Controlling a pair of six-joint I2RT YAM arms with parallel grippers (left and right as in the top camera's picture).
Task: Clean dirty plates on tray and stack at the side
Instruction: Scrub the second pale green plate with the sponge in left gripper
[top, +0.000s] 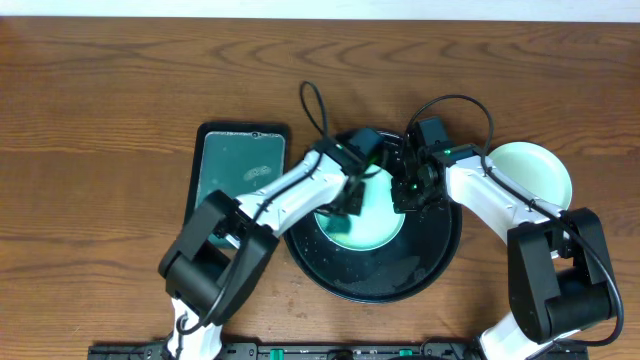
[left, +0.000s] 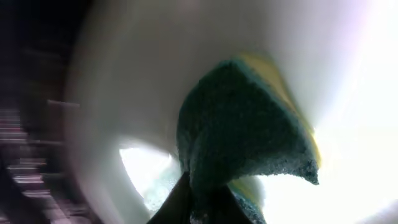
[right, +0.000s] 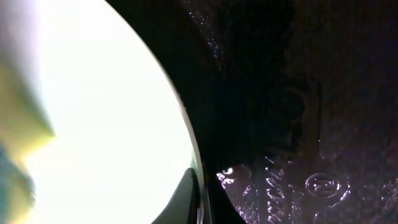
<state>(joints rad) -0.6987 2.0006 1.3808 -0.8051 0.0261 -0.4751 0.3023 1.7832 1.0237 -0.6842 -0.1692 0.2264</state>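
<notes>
A pale teal plate (top: 368, 228) lies in the large round black tray (top: 400, 280). My left gripper (top: 352, 196) is shut on a green and yellow sponge (left: 249, 124) and presses it on the plate (left: 124, 74). My right gripper (top: 410, 190) is shut on the plate's right rim (right: 93, 112), one finger above and one below; the wet tray floor (right: 298, 124) lies beside it. A second plate (top: 532, 172) lies on the table right of the tray. A third plate is not in view.
A rectangular black tray (top: 238, 165) with teal liquid stands left of the round tray. Both arms cross over the round tray's upper half. The wooden table (top: 100, 120) extends around.
</notes>
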